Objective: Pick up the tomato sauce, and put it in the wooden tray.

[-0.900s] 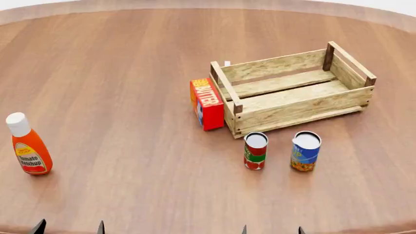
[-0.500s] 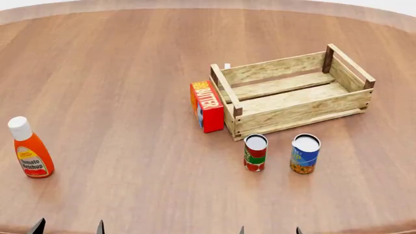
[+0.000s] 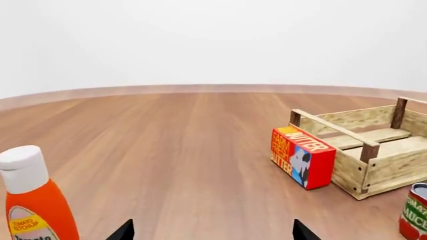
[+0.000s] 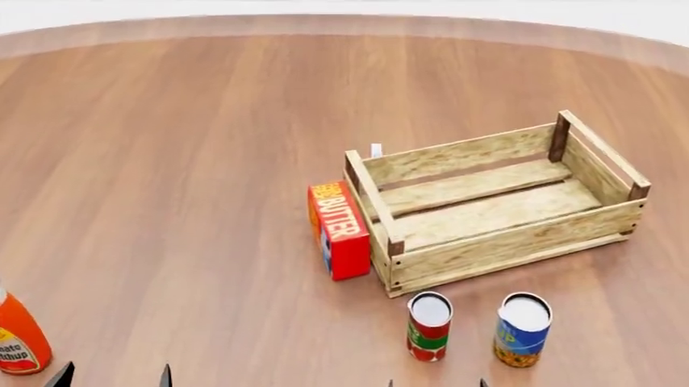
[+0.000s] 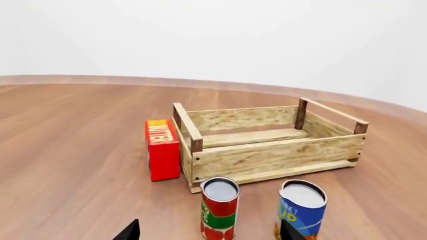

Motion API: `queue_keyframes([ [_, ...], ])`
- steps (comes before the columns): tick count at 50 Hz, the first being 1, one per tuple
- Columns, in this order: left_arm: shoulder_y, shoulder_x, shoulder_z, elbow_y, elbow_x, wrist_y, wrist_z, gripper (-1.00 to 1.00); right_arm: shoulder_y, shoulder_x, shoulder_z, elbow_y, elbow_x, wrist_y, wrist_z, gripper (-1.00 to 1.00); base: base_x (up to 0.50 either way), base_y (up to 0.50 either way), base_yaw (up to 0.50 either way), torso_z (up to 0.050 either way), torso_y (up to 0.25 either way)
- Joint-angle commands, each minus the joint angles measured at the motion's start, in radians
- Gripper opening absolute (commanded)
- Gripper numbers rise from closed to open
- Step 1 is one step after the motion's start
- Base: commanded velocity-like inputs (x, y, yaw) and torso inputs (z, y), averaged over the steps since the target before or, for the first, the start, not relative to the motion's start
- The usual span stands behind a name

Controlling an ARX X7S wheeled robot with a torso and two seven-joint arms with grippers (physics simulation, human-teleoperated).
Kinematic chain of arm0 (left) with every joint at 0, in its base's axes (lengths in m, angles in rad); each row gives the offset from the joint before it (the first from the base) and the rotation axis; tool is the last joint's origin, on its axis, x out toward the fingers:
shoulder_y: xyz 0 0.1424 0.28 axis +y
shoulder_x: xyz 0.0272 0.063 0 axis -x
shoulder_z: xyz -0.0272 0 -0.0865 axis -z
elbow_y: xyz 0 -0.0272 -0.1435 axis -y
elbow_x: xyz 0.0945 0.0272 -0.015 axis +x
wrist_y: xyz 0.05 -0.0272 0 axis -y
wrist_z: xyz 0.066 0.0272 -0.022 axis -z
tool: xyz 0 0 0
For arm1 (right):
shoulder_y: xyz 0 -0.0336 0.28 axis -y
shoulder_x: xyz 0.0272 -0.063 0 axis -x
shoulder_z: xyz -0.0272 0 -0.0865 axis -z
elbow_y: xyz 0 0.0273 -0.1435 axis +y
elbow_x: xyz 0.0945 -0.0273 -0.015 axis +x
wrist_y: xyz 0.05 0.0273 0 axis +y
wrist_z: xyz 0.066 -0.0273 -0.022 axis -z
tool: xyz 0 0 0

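1. At the far left of the head view, the ketchup bottle [image 4: 19, 343] stands near the table's [image 4: 194, 161] front edge, half cut off by the frame; it is not the target.
2. The left claw [image 4: 112, 376] shows only as two dark fingertips at the bottom edge, set apart with nothing between them, so it looks spread and empty.
3. The butter box [image 4: 339, 230] stands on edge, against or just beside the short left end of the wooden tray [image 4: 506, 242], which is empty.
4. The tomato sauce [image 4: 428, 326] stands upright on the table just in front of the tray's near left corner, beside the blue can [image 4: 521, 329] on its right, the two apart.
5. The right claw [image 4: 436, 384] pokes in just below the tomato sauce; the right wrist view shows its fingertips wide apart, holding nothing, with the can ahead between them.
6. Progress, as I judge it: nothing is done yet. The can is untouched; approach, grasp, lift and placing in the tray all remain.
7. Against the earlier head pictures, everything sits lower in the view and the ketchup bottle has slid toward the corner. The objects keep their arrangement, so the camera has moved, not the things.
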Motion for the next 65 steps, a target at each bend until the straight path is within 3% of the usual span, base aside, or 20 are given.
queue_keyframes([
  [1,-0.002,-0.014,0.015,-0.004,-0.013,0.005,-0.016,1.0,-0.001,0.014,-0.022,-0.004,0.005,0.001,0.019,1.0,0.5,0.0,0.0,0.0,0.0],
  [44,-0.005,-0.052,0.062,0.005,-0.052,0.005,-0.063,1.0,-0.003,0.042,-0.051,-0.01,0.03,-0.022,0.097,1.0,0.5,0.0,0.0,0.0,0.0],
  [65,-0.006,-0.066,0.079,0.004,-0.064,0.007,-0.081,1.0,-0.001,0.054,-0.067,0.006,0.042,-0.043,0.121,1.0,0.01,0.0,0.0,0.0,0.0],
])
